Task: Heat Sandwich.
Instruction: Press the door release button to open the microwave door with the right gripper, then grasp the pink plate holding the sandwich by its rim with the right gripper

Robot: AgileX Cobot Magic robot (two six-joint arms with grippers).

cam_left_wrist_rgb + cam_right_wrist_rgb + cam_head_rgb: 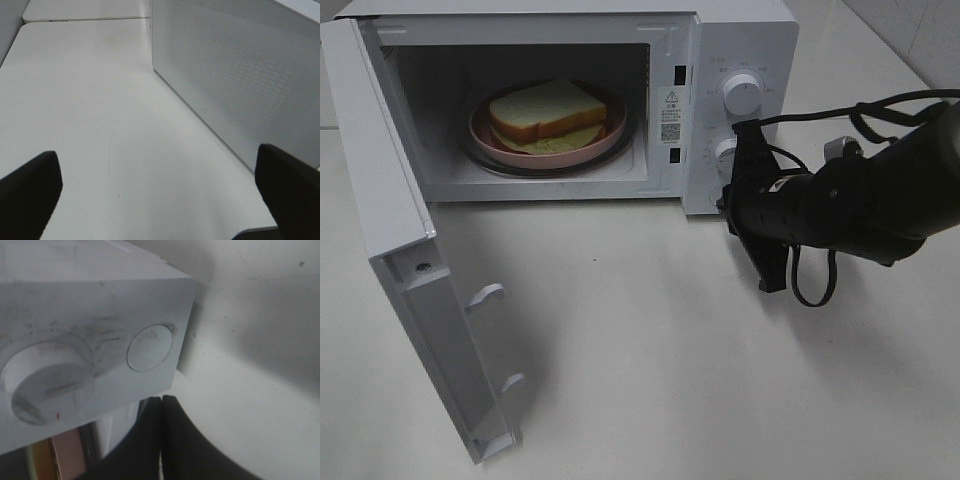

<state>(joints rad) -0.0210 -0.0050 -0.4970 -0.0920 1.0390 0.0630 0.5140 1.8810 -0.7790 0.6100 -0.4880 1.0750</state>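
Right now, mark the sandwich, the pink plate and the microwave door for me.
sandwich (pixel 548 106): exterior high view, on the top bread slice.
pink plate (pixel 614 134): exterior high view, on its right rim.
microwave door (pixel 395 150): exterior high view, on the inner face of the open door.

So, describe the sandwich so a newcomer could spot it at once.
Find the white microwave with its door open. Inside sits a round pink plate, and the sandwich lies on it: square white bread with tan crust, pale green filling showing.
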